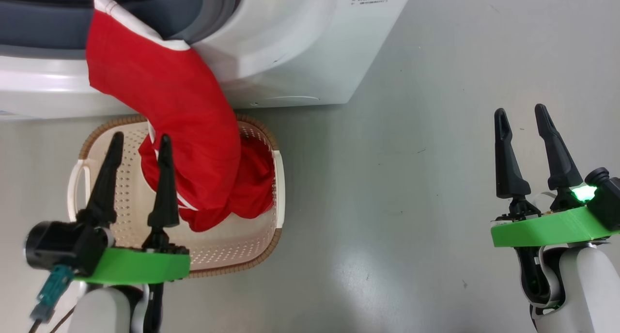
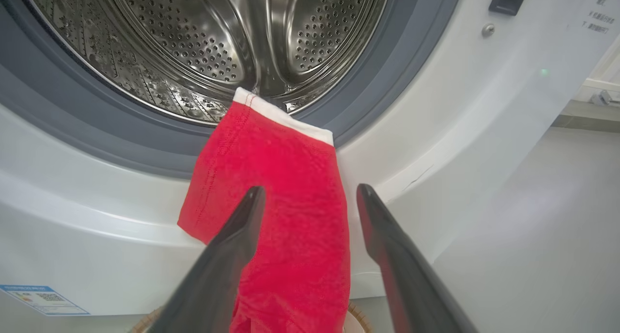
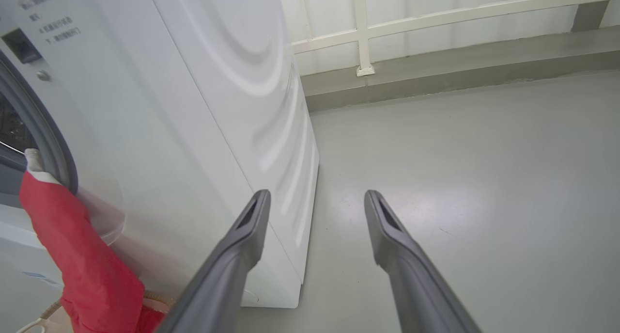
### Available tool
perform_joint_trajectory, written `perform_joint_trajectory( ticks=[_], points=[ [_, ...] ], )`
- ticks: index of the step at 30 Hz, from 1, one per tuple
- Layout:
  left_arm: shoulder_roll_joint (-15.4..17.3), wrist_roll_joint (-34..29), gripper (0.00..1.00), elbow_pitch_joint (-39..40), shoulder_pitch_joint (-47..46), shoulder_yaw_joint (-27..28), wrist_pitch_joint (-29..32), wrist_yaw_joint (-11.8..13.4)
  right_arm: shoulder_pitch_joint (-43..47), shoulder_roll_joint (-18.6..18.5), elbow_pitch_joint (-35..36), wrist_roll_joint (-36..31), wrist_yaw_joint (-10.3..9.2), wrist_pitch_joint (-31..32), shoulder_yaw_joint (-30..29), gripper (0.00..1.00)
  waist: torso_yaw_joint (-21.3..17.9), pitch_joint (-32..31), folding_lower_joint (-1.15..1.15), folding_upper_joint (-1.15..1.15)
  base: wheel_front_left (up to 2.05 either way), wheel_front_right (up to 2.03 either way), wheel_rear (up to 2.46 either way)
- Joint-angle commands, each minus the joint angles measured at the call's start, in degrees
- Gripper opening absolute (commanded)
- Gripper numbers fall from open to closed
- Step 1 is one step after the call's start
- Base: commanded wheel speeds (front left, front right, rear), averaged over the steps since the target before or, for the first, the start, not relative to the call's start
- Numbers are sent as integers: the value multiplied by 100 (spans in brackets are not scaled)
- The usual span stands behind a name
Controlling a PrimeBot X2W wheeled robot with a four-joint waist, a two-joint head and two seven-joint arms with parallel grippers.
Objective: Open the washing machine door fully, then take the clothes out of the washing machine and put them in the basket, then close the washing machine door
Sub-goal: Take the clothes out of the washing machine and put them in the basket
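Head view, reading from the left: the left gripper (image 1: 141, 136) hovers over the cream basket (image 1: 86, 146), its two dark fingers spread and holding nothing. The red garment (image 1: 164, 90) runs from the mouth of the washing machine (image 1: 300, 47) down the white front, and its lower part lies heaped inside the basket. Far to the right, the right gripper (image 1: 520, 110) hangs over bare floor (image 1: 387, 178), jaws likewise apart and empty. The cloth looks thin, light and limp, so it should fold and slide rather than resist. A pinch on the hanging band just below the white trim (image 1: 145, 30) would probably lift the caught end free, though a loose fold may slip from narrow fingertips. The left wrist view adds what the head camera cuts off. The trimmed hem (image 2: 286, 117) rests on the lip of the perforated steel drum (image 2: 193, 42), draped over the grey gasket (image 2: 97, 124), and no other laundry shows in the visible part of the drum. The right wrist view instead gives the machine's side panel (image 3: 232, 81), a pale railing (image 3: 436, 18) behind it, and the garment at its far left edge.
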State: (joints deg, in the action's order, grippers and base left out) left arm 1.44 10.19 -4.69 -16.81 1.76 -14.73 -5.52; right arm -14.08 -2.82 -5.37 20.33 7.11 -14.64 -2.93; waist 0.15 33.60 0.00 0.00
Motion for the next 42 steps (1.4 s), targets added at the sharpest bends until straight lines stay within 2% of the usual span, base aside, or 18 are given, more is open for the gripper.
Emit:
perform_joint_trajectory(
  ticks=[1,4,12,18,24,39,40,41,42],
  points=[
    [144,38,100,-11,-91,127,-27,3,150,-6,125,-45,37,-36,125,100,-1,10,0,0,0,0,0],
    [144,60,100,-224,-252,101,-27,-9,140,-6,127,-40,37,-36,128,100,-5,24,0,0,0,0,0],
    [143,113,100,-1377,-1081,-85,-27,-72,88,-6,128,-5,37,-36,163,100,-56,90,0,0,0,0,0],
    [143,78,100,-2042,-1756,-148,-27,-27,61,-6,129,33,37,-36,210,100,-127,149,0,0,0,0,0],
    [143,-14,100,-2383,-2195,-81,-27,38,26,-6,125,85,37,-36,244,100,-200,209,0,0,0,0,0],
    [143,-306,100,-2998,-2787,108,-27,-3,-14,-6,160,76,37,-36,254,100,-206,299,0,0,0,0,0],
    [143,-315,84,-3005,-2794,114,-27,-6,-16,-6,157,76,37,-36,256,100,-208,298,0,0,0,0,0],
    [143,-324,61,-3005,-2798,120,-27,-6,-18,-6,153,75,37,-36,258,100,-210,297,0,0,0,0,0],
    [143,-333,47,-3002,-2801,126,-27,-4,-20,-6,152,74,37,-36,257,100,-211,297,0,0,0,0,0]
  ],
)
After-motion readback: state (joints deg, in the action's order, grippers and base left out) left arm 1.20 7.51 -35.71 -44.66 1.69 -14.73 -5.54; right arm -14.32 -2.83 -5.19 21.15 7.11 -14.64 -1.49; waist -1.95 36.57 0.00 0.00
